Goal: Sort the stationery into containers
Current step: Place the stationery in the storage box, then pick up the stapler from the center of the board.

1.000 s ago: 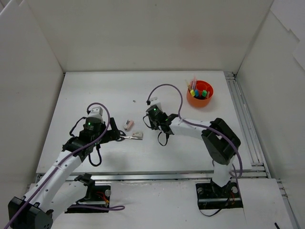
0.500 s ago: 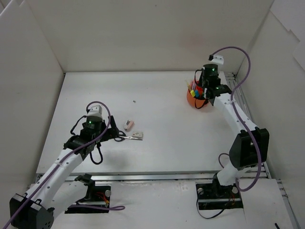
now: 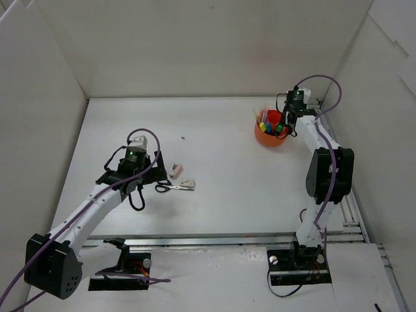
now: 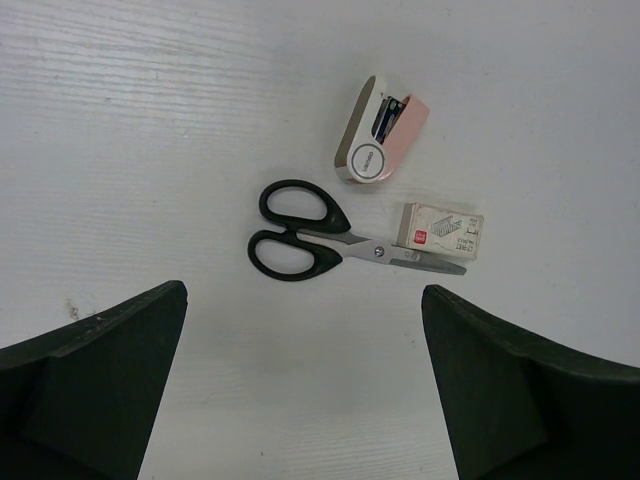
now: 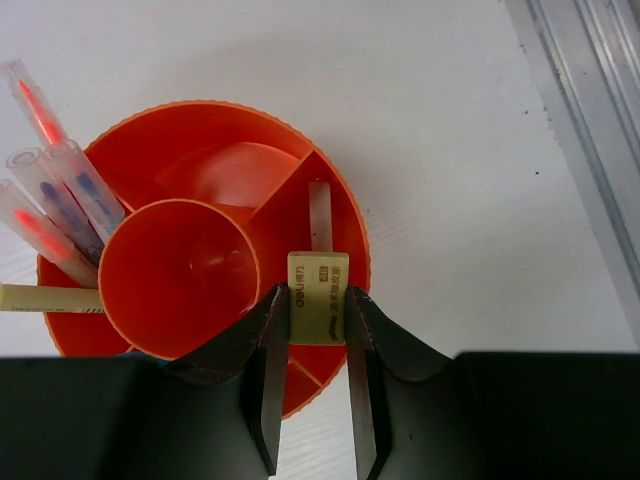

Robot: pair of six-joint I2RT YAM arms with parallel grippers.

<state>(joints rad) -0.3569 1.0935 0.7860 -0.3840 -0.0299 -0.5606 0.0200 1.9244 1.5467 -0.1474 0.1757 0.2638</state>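
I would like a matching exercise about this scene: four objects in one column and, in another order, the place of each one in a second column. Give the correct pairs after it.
Objects
1. scissors
2. pink stapler
3. beige block
4. clear pens

Places
A. in an outer compartment of the orange cup
B. on the table, blades pointing at the small box
C. held in the right gripper, over the cup
D. on the table, touching no other item

Pairs: 1-B, 2-D, 3-C, 4-A
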